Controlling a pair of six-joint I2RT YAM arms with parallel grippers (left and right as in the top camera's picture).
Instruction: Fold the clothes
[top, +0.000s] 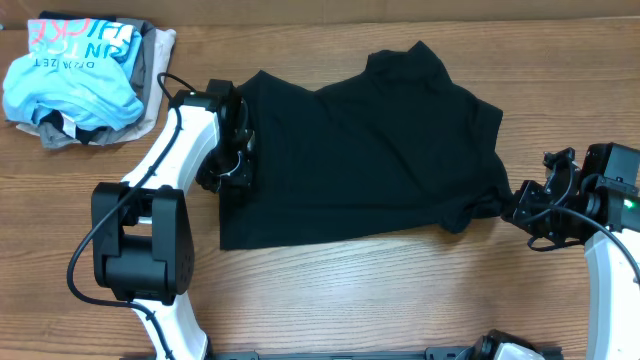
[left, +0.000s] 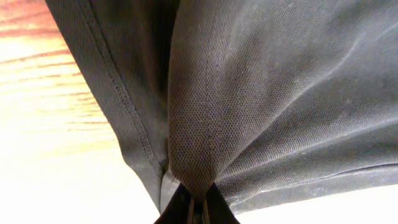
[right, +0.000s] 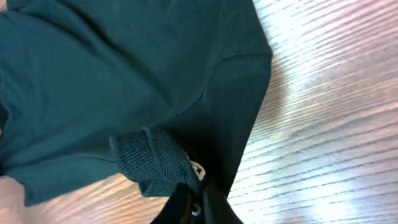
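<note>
A: Black shirt (left: 249, 93) cloth fills the left wrist view. It is gathered into a ridge that runs straight into the left tool (left: 196, 208), whose fingers are pressed together on a pinch of fabric beside the stitched hem.
B: Noted. Right side?
A: Right tool (right: 193, 205) is likewise clamped on cloth, next to a ribbed fold at the shirt's right end. There is a small white mark just by the fingers; can't tell what it is.
B: Position of the garment?
A: Spread on the table (top: 400, 300), about the middle, between the two arms. Its left edge sits at the left tool and its right end puckers toward the right tool. Mostly flat, some wrinkles.
B: Handling?
A: I judge it light, limp, fine knit, with no stiffness. It should sag wherever it is unsupported, and a lone pinch will likely drag up a ridge rather than shift the whole sheet. It doesn't look slippery or fragile. Best taken at hems, corners or seams, two points at once, kept taut between them.
B: Counts?
A: One black shirt. Two tools, both gripping it. One heap at the table's far left corner, well apart, with one light blue shirt (top: 70, 85) on top and beige and grey garments (top: 150, 55) beneath. How many are in the heap is unclear.
</note>
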